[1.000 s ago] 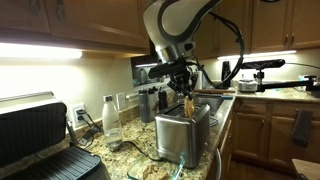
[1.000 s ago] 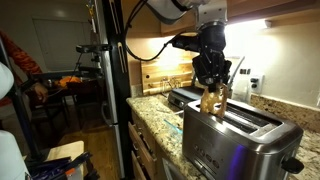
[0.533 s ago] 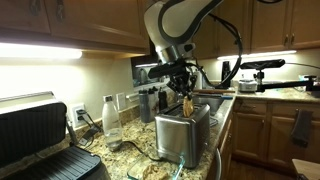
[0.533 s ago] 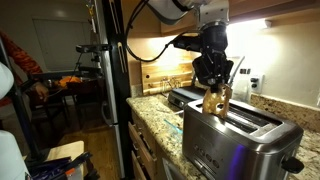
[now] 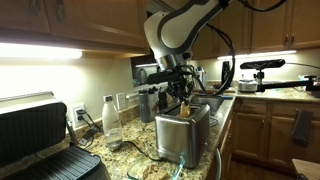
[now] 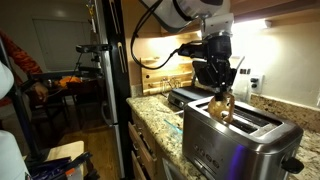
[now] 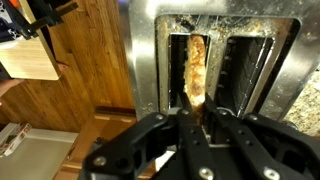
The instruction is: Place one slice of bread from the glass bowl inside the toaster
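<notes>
Comparing with a second ago; what moved? (K.)

Arm lower; the gripper (image 6: 222, 90) has come down over the toaster (image 6: 250, 145); the slice of bread (image 6: 224, 109), which hung with its lower edge about level with the top plate, now stands partly sunk in a slot. Wrist view agrees: slice (image 7: 197, 70) on edge inside the slot nearer the wooden cabinet side; neighbouring slot dark and empty. (M.)

Grip? (K.)

Fingers (image 7: 150, 140) converge on the near edge of the slice; I read them as clamped on it, not yet let go. Judgement: insertion under way, task nearly done; what remains is a release and a straight lift clear. (M.)

What can't we see? (K.)

Depth of the slot; how far the slice has gone down, and whether its bottom edge rests on anything, is hidden by the toaster wall. Fingertip contact itself is blurred in the wrist view and small in both exterior views. The glass bowl I cannot make out with certainty; only faint clear curves on the counter in front of the toaster; another piece of bread remains there. (M.)
</notes>
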Available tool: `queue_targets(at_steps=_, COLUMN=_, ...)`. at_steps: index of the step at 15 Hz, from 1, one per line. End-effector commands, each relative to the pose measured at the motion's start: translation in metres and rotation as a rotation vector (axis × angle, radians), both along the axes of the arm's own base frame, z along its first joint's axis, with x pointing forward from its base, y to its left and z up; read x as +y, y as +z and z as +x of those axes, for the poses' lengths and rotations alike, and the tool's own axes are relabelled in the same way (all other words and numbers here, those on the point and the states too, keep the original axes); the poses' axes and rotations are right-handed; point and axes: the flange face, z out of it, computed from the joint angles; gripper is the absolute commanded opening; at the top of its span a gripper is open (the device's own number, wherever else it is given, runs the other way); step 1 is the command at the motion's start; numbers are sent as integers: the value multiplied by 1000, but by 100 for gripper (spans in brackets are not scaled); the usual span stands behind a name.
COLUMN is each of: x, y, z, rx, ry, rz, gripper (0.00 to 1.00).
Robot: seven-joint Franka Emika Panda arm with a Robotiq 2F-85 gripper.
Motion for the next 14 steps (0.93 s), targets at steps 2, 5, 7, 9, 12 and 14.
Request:
queue_targets(at_steps=2, x=-5, y=1, z=-2, rx=-15, ry=0, rz=6, gripper=53)
queue_targets(at_steps=5, x=-5, y=3, z=-3, rx=-18, ry=8, rz=7, gripper=72)
queue_targets(at_steps=7, x=3, y=9, z=-2, rx=-47, ry=61, rz=2, gripper=85)
queue_targets(at_steps=9, x=-1, y=1, z=3, rx=-16, ry=21, rz=4, gripper=73)
queue_targets(at_steps=12, x=-1, y=-1, z=3, rx=-13, ry=20, rz=4, gripper=90)
queue_targets(at_steps=14, x=-1, y=-1, z=4, rx=-11, ry=21, rz=4, gripper=91)
